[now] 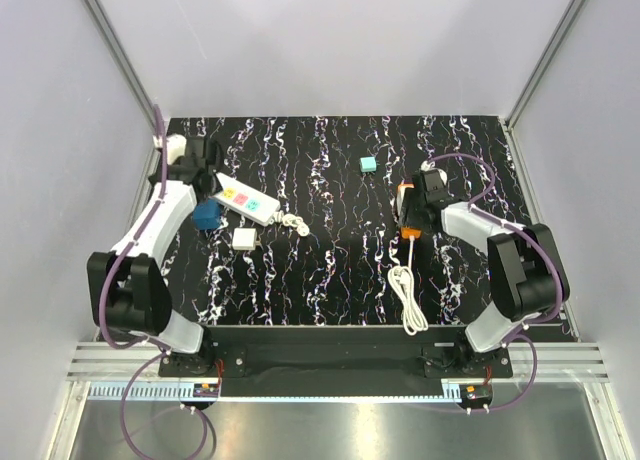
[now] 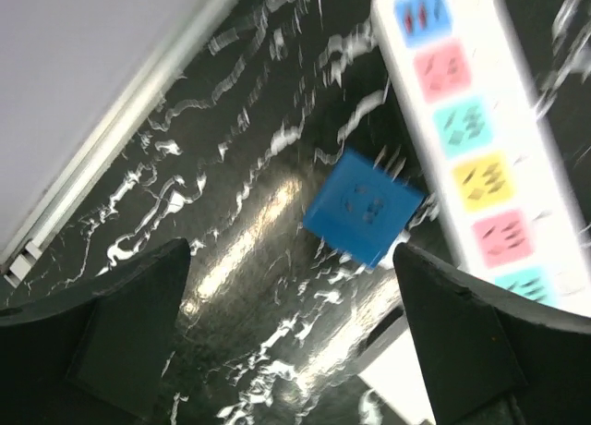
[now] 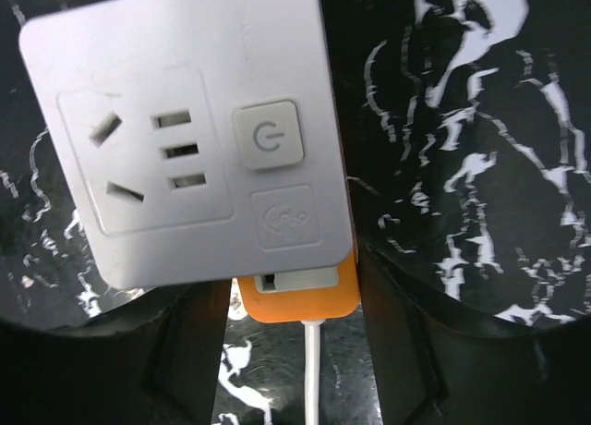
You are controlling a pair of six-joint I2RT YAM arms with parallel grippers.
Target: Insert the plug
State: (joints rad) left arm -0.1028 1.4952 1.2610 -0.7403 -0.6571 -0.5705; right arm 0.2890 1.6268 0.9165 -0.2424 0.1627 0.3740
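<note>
The plug [image 1: 244, 239] is a small white cube lying on the black marbled mat, left of centre. One of its corners shows at the bottom of the left wrist view [image 2: 406, 374]. My left gripper [image 1: 205, 192] hangs open and empty [image 2: 294, 249] over the mat, just behind the plug. The orange power strip [image 1: 410, 223] lies right of centre. My right gripper [image 1: 412, 202] is opening around the strip's near end [image 3: 295, 300], one finger on each side [image 3: 294, 266]. A white socket block with a power button [image 3: 185, 129] sits on the strip just beyond the fingertips.
A blue cube adapter [image 2: 363, 206] lies ahead of the left fingers, beside a white strip with coloured buttons [image 2: 471, 139]. A tiny teal cube [image 1: 368, 165] sits far centre. The orange strip's white cable [image 1: 405, 290] runs toward the near edge. Grey walls enclose the mat.
</note>
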